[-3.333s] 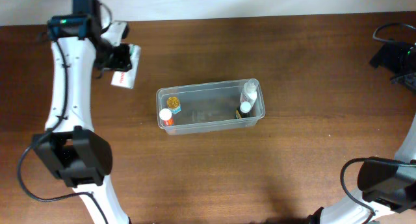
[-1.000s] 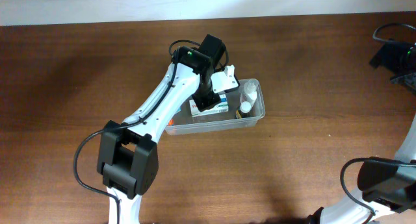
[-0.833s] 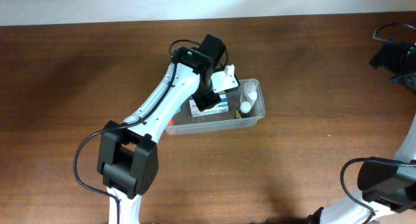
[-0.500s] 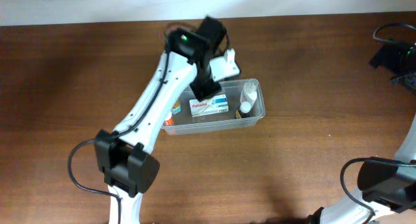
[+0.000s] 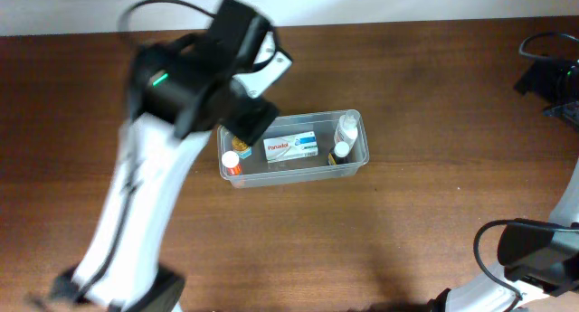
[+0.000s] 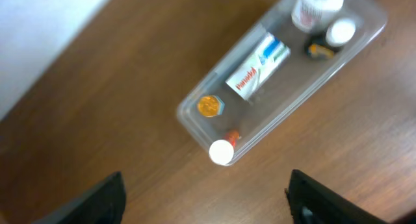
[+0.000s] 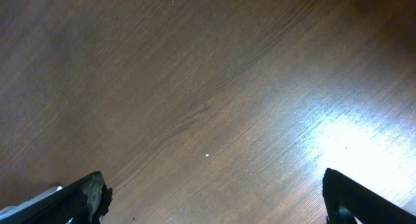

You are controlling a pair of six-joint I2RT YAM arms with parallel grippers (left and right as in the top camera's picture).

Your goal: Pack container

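Left gripper (image 6: 208, 208) hangs high above the bench (image 5: 434, 240), fingers spread wide with nothing between them. From overhead its arm is a blur across the left end of the container (image 5: 298, 174). Right gripper (image 7: 214, 208) also gapes empty, with only bare wood under it. I log the container mid-bench, a little toward the far edge, long sides parallel to that edge. Inside, a flat box (image 5: 290, 146) lies in the middle, with two right-end bottles (image 5: 346, 127) and two left-end bottles (image 5: 232, 161). My read: thin clear plastic, light, with walls that flex and slip under a pinch, and loose bottles that could tip if jolted. I would take the rim at a short end and slide rather than lift. Open wood lies on all sides, widest to the left and right. Cables (image 5: 543, 42) crowd the far right corner.
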